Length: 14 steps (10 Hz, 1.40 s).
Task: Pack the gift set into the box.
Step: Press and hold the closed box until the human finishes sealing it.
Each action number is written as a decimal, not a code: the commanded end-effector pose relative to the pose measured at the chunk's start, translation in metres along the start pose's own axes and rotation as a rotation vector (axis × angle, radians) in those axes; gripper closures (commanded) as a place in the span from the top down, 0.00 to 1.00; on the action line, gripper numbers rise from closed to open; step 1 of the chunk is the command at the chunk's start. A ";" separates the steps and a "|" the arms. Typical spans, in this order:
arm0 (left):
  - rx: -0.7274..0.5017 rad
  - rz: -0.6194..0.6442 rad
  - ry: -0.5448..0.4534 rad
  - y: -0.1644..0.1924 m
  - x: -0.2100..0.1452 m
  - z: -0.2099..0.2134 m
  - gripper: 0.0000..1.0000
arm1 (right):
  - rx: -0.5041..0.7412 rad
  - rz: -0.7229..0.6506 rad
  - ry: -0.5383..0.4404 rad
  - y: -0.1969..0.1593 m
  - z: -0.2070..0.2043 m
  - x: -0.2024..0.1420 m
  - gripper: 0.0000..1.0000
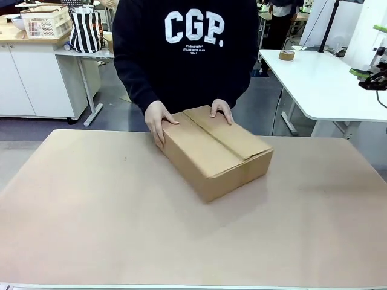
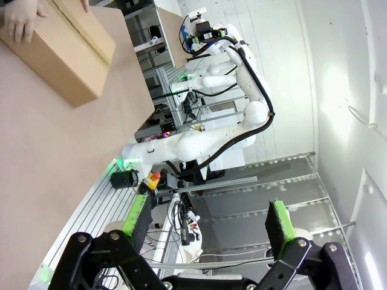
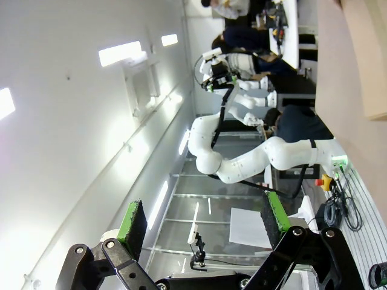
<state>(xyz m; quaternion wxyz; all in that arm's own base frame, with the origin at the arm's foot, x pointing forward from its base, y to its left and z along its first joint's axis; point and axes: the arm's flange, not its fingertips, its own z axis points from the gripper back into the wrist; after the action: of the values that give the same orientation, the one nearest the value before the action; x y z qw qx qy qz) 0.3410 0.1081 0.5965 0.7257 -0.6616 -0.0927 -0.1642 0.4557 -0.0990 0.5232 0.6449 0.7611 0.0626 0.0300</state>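
The box [image 1: 214, 150] lies on the tan table [image 1: 91, 211], turned at an angle, with its top flaps folded shut. A person in a dark sweatshirt stands behind it, one hand [image 1: 158, 121] on its left end and the other hand [image 1: 222, 110] on its far edge. The gift set is hidden. In the left wrist view the box [image 2: 60, 48] is far off at the top left, and my left gripper [image 2: 208, 223] hangs open and empty off the table's side. My right gripper [image 3: 202, 226] is open and empty too, raised high beside the table [image 3: 344, 90]; its green pads [image 1: 363, 72] show at the right edge of the front view.
A white side table [image 1: 326, 84] with a roll of tape [image 1: 286, 55] stands at the back right. A white basket [image 1: 45, 21] and a striped bag [image 1: 86, 30] sit on furniture at the back left. Wide bare tabletop surrounds the box.
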 end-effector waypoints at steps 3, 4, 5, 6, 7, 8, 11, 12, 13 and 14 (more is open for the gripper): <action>-0.023 -0.025 -0.002 -0.003 0.000 0.001 1.00 | 0.020 0.013 0.002 0.005 0.006 -0.003 1.00; -0.023 -0.025 -0.002 -0.003 0.000 0.001 1.00 | 0.020 0.013 0.002 0.005 0.006 -0.003 1.00; -0.023 -0.025 -0.002 -0.003 0.000 0.001 1.00 | 0.020 0.013 0.002 0.005 0.006 -0.003 1.00; -0.023 -0.025 -0.002 -0.003 0.000 0.001 1.00 | 0.020 0.013 0.002 0.005 0.006 -0.003 1.00; -0.023 -0.025 -0.002 -0.003 0.000 0.001 1.00 | 0.020 0.013 0.002 0.005 0.006 -0.003 1.00; -0.023 -0.025 -0.002 -0.003 0.000 0.001 1.00 | 0.020 0.013 0.002 0.005 0.006 -0.003 1.00; -0.023 -0.025 -0.002 -0.003 0.000 0.001 1.00 | 0.020 0.013 0.002 0.005 0.006 -0.003 1.00; -0.023 -0.025 -0.002 -0.003 0.000 0.001 1.00 | 0.020 0.013 0.002 0.005 0.006 -0.003 1.00; -0.023 -0.025 -0.002 -0.003 0.000 0.001 1.00 | 0.020 0.013 0.002 0.005 0.006 -0.003 1.00; -0.023 -0.025 -0.002 -0.003 0.000 0.001 1.00 | 0.020 0.013 0.002 0.005 0.006 -0.003 1.00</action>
<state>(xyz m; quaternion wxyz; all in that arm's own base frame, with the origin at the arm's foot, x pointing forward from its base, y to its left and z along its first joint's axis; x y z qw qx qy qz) 0.3410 0.1081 0.5965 0.7257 -0.6616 -0.0927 -0.1642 0.4557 -0.0990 0.5232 0.6449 0.7611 0.0626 0.0300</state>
